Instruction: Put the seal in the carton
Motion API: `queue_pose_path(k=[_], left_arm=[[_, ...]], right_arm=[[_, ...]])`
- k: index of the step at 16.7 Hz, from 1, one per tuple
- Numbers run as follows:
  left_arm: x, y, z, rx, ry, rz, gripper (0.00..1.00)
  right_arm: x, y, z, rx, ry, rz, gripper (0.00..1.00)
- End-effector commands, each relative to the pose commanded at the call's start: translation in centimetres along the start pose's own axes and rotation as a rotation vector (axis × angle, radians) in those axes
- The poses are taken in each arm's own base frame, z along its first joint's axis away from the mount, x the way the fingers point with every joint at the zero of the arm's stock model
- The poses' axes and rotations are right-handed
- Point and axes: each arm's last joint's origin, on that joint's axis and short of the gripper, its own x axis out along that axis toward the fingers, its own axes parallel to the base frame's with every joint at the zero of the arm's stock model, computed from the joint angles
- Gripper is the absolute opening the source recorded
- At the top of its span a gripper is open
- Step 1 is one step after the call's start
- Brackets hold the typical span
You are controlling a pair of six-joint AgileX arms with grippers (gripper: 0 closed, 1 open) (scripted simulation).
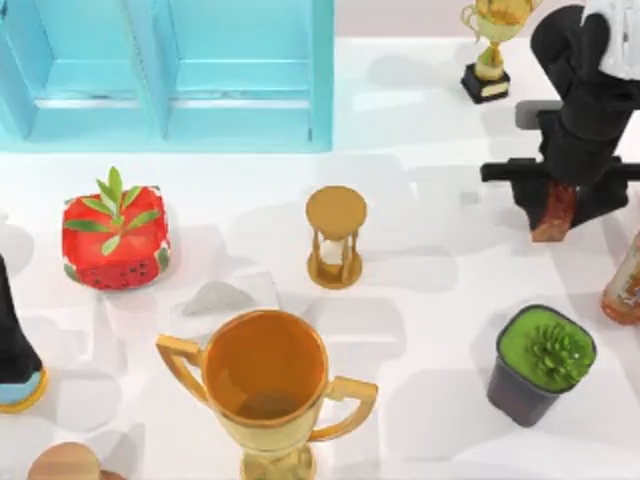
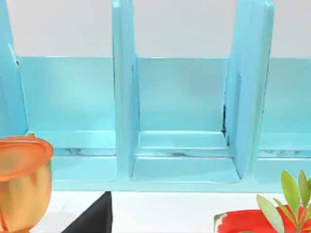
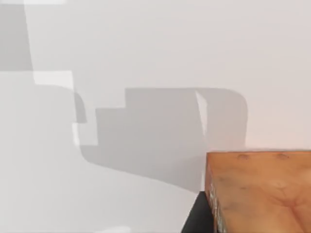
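The right gripper (image 1: 556, 205) is at the right side of the table, its black fingers closed on the seal (image 1: 553, 212), a reddish-brown mottled block that juts out just below the wrist and looks lifted off the white table (image 1: 430, 270). In the right wrist view the seal (image 3: 257, 189) sits right against the camera, with its shadow cast on the bare tabletop beyond it. The carton (image 1: 170, 70), a light blue divided box, lies well away from this gripper, at the far left of the table; the left wrist view looks into its open compartments (image 2: 182, 121). Between the gripper and the carton stands an hourglass (image 1: 335, 237). Near the gripper, toward the front, is a dark pot with a green succulent (image 1: 541, 362), and just beside it at the right edge is an orange-brown bottle (image 1: 625, 282). A small gold trophy (image 1: 490, 45) stands behind the gripper. The left arm (image 1: 15, 345) is parked at the left edge; I cannot tell how its fingers stand. Near it are a red watermelon-patterned planter (image 1: 115, 240) and a large gold cup (image 1: 265, 385).
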Motion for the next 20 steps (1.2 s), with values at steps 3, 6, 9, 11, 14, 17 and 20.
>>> queue_pose_path(k=[3,6,9,11,14,17,20], left_arm=[[0.0,0.0,0.0,0.000,0.000,0.000,1.00],[0.0,0.0,0.0,0.000,0.000,0.000,1.00],[0.0,0.0,0.0,0.000,0.000,0.000,1.00],[0.0,0.0,0.0,0.000,0.000,0.000,1.00],[0.0,0.0,0.0,0.000,0.000,0.000,1.00],[0.0,0.0,0.0,0.000,0.000,0.000,1.00],[0.0,0.0,0.0,0.000,0.000,0.000,1.00]], right_arm=[[-1.0,2.6,-0.6,-0.029,0.000,-0.011,0.00],[-3.4,5.1,-1.0,-0.051,-0.005,-0.015,0.00],[-6.5,5.0,-0.7,-0.046,-0.017,-0.002,0.00],[-8.3,3.4,-0.3,-0.031,-0.015,0.002,0.00],[-9.8,0.4,0.0,-0.001,-0.002,0.000,0.00],[-10.0,-0.1,0.0,0.001,0.000,0.000,0.00],[-9.7,-0.1,0.1,0.000,0.004,-0.001,0.00]])
